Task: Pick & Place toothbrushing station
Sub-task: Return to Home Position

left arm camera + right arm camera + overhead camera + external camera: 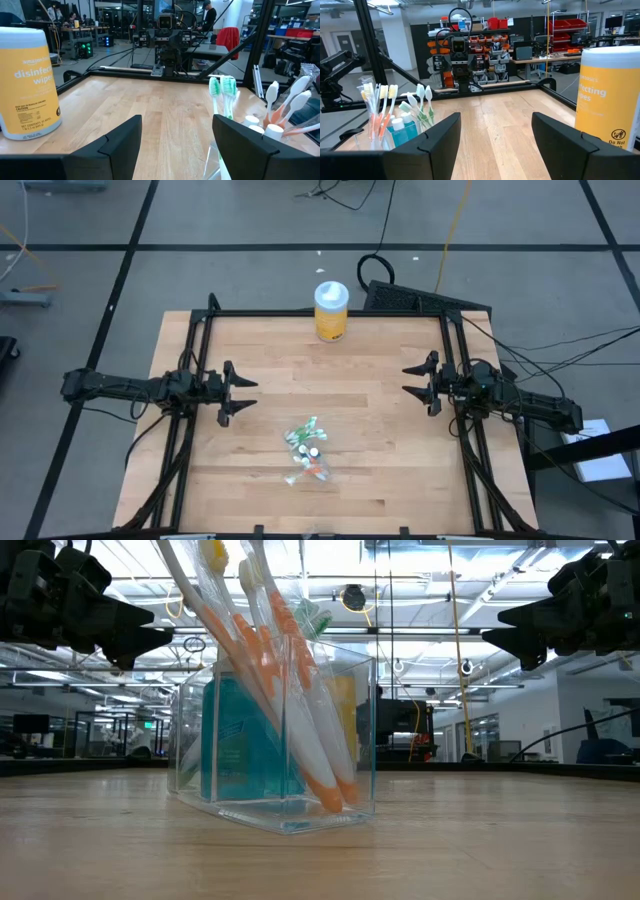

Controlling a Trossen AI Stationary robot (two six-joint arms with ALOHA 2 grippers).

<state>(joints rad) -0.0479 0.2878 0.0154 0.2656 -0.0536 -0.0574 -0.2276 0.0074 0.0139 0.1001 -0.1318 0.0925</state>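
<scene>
Across the wooden table [400, 480], both arms sit at opposite edges. The left gripper [243, 394] and right gripper [407, 381] are empty, jaws spread wide. A yellow wipes jar [331, 311] stands at the far edge. The clear station [307, 452] stands upright near the table's middle, well apart from both grippers, with brushes [247, 650] leaning out of its top. The risk looks slight: a low arm sweep could clip those tall handles and topple the box.

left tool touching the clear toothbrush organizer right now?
Apart. The high view shows the left tool open near the left side, with a bare stretch of table between it and the clear organizer.
</scene>
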